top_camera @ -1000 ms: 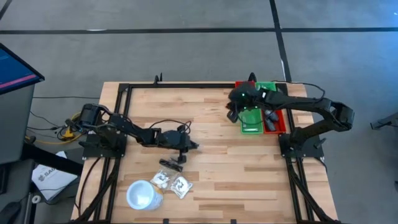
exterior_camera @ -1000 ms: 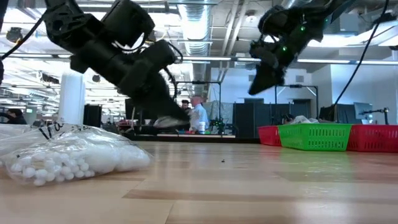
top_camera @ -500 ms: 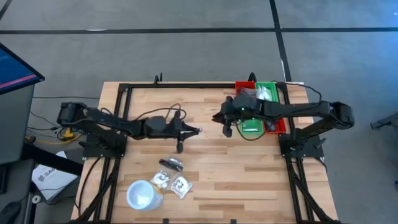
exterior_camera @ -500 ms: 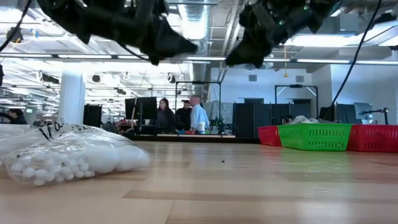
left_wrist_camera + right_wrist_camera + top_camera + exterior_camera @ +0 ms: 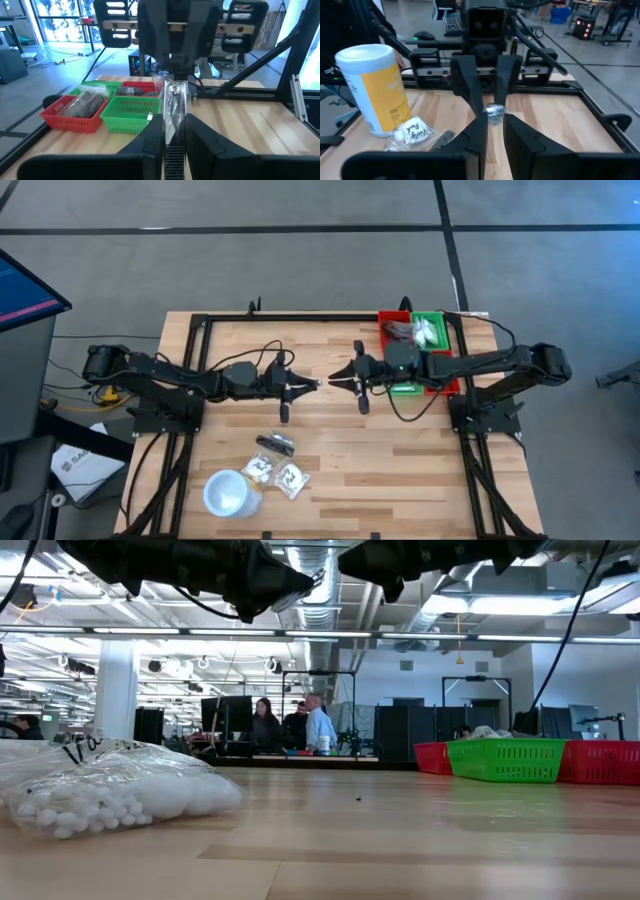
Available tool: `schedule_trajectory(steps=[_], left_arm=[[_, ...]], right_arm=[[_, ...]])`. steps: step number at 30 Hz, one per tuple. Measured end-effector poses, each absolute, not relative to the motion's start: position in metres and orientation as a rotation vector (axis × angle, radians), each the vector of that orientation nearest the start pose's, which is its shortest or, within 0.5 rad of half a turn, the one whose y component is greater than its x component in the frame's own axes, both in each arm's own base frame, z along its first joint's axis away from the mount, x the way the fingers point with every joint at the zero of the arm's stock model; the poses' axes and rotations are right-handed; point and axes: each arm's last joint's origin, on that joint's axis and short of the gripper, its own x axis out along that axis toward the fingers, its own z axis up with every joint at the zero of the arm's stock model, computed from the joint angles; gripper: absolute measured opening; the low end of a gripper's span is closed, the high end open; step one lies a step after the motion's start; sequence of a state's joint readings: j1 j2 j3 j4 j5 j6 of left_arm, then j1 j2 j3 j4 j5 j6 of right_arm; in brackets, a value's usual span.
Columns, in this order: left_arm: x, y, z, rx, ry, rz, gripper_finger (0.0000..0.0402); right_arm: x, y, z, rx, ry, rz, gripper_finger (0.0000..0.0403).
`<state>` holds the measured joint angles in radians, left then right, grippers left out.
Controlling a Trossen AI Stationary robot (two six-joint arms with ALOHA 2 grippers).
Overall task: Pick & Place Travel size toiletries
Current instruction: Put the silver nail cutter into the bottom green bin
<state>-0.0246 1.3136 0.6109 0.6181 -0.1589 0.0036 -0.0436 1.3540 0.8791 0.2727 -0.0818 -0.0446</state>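
Observation:
My left gripper (image 5: 306,386) is above the middle of the table, shut on a clear sachet (image 5: 173,107). My right gripper (image 5: 336,382) faces it head-on, and its fingertips (image 5: 481,125) are slightly open, just short of the sachet's other end. Both grippers are high above the wood in the low view, the left (image 5: 292,584) and the right (image 5: 372,558). Two more clear sachets with white contents (image 5: 262,468) (image 5: 291,479) and a dark oblong item (image 5: 275,444) lie flat on the table near its front edge. My left gripper pinches one end of the clear sachet (image 5: 173,131) between its two fingers, level, coming from the table's left. The sachet sticks out past the fingertips toward the right gripper, clear of the table. My right gripper points its slightly open fingertips at the sachet's free end (image 5: 494,111), level, coming from the table's right.
A white round cup (image 5: 227,492) stands at the front left beside the sachets. A red basket with dark items (image 5: 393,330), a green basket with white packs (image 5: 430,332) and another red basket (image 5: 447,376) stand at the far right. People stand in the room behind (image 5: 318,726).
My left gripper has risen from just above the table near the sachets, with the clear sachet. My right gripper has left the baskets and gone toward the table's left edge, turning level, until its tips are just short of the sachet.

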Motion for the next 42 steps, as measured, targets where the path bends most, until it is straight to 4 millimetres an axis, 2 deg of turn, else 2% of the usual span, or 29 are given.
schedule_trajectory(steps=[11, 20, 25, 30, 39, 42], left_arm=[[0.275, -0.004, 0.243, 0.031, 0.030, 0.077, 0.0049], [0.275, -0.004, 0.244, 0.030, 0.021, 0.073, 0.0049], [0.275, -0.005, 0.246, 0.030, 0.006, 0.039, 0.0049], [0.275, -0.006, 0.247, 0.029, -0.010, 0.027, 0.0049], [0.275, -0.006, 0.248, 0.031, -0.018, 0.028, 0.0049], [0.275, -0.006, 0.248, 0.046, -0.020, 0.028, 0.0050]], right_arm=[[0.304, -0.001, 0.285, -0.062, 0.174, 0.075, 0.0061], [0.305, -0.002, 0.288, -0.082, 0.137, 0.074, 0.0137], [0.314, -0.002, 0.284, -0.084, 0.100, 0.071, 0.0178], [0.323, -0.002, 0.279, -0.086, 0.051, 0.070, 0.0204], [0.338, -0.002, 0.266, -0.087, 0.033, 0.069, 0.0211], [0.340, -0.002, 0.272, -0.089, 0.016, 0.069, 0.0195]])
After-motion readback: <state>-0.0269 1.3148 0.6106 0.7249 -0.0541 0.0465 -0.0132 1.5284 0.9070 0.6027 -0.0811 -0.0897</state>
